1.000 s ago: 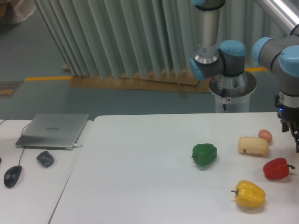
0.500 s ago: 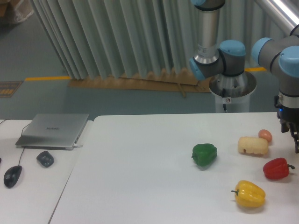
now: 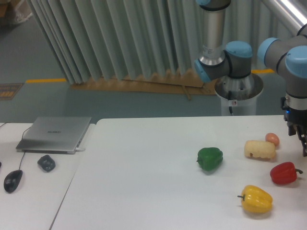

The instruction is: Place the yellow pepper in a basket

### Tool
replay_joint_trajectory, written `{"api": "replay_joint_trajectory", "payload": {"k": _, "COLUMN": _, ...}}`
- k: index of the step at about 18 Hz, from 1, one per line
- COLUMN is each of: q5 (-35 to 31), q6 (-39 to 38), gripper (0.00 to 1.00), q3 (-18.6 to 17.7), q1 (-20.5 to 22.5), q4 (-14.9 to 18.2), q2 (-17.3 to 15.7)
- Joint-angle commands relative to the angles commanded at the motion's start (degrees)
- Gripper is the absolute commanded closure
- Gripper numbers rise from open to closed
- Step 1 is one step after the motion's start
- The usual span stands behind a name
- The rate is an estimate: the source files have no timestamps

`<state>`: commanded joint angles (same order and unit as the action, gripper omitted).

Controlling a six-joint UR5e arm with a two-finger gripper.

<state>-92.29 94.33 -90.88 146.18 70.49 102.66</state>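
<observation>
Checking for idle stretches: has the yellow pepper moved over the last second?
No. The yellow pepper lies at the same spot on the table, the same way below and left of the red pepper.

So on the white tabletop (image 3: 144, 191) there's a green pepper (image 3: 210, 158) sitting right of the middle. Closer to the right edge is a pale cream lumpy block (image 3: 260, 149), with a small orange-pink egg-looking thing (image 3: 272, 139) just behind it near its right end, can't tell if they touch. A red pepper (image 3: 284, 173) lies near the right edge, in front of the block. Over on the separate left table there's a closed silver laptop (image 3: 54, 134), a dark grey lump (image 3: 46, 163) in front of it, and a black mouse (image 3: 13, 180) toward the left edge.
</observation>
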Motion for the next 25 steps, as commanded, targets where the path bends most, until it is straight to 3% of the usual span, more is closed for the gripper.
{"api": "replay_joint_trajectory", "payload": {"k": 2, "q5": -0.2, "q6": -8.0, "gripper": 0.0, "q3": 0.7, "q1": -5.6, "q4": -0.2, "q2": 0.4}}
{"api": "replay_joint_trajectory", "payload": {"k": 4, "q5": -0.4, "q6": -10.4, "gripper": 0.0, "q3": 1.8, "q1": -9.3, "q4": -0.5, "q2": 1.9}}
{"api": "replay_joint_trajectory", "payload": {"k": 8, "q5": -0.3, "q6": -15.6, "gripper": 0.0, "q3": 3.8, "q1": -15.0, "q4": -7.1, "q2": 7.4}}
{"api": "replay_joint_trajectory", "payload": {"k": 11, "q5": -1.2, "q6": -8.6, "gripper": 0.0, "q3": 7.6, "q1": -15.0, "q4": -7.2, "q2": 11.9}}
{"api": "replay_joint_trajectory", "payload": {"k": 16, "q5": -8.8, "q6": 7.6, "gripper": 0.0, "q3": 9.8, "q1": -13.7, "q4": -7.1, "q2": 14.5}}
{"api": "replay_joint_trajectory", "payload": {"k": 21, "q5": -10.6, "q6": 7.3, "gripper": 0.0, "q3": 11.0, "q1": -13.8, "q4": -8.5, "q2": 18.4}}
{"api": "replay_joint_trajectory", "payload": {"k": 25, "q5": -10.7, "q6": 6.7, "gripper": 0.0, "q3": 11.0, "q1": -14.2, "q4": -8.8, "q2": 18.6}}
